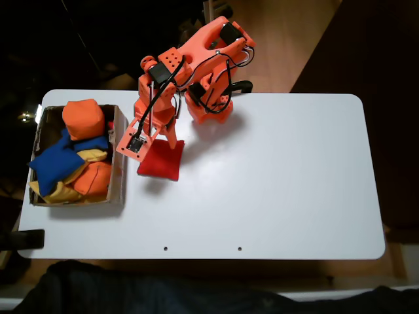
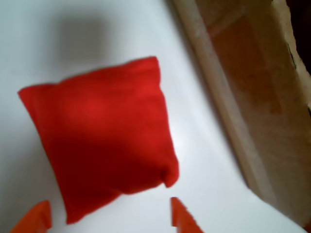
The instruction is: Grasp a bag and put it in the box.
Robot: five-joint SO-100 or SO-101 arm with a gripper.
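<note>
Bags: one red bag [image 1: 161, 159] on the white worktop [image 1: 281, 176]; in the box [image 1: 120, 171], two orange beanbags [image 1: 84, 118], two blue beanbags [image 1: 54, 163], and yellow fabric of uncertain count.
Box: one, brown cardboard, at the worktop's left end in the fixed view.
Bag position: lying flat just right of the box wall, apart from it.
Hand [image 2: 109, 216]: spread, fingertips either side of the bag's near edge in the wrist view, pinching nothing.
</note>
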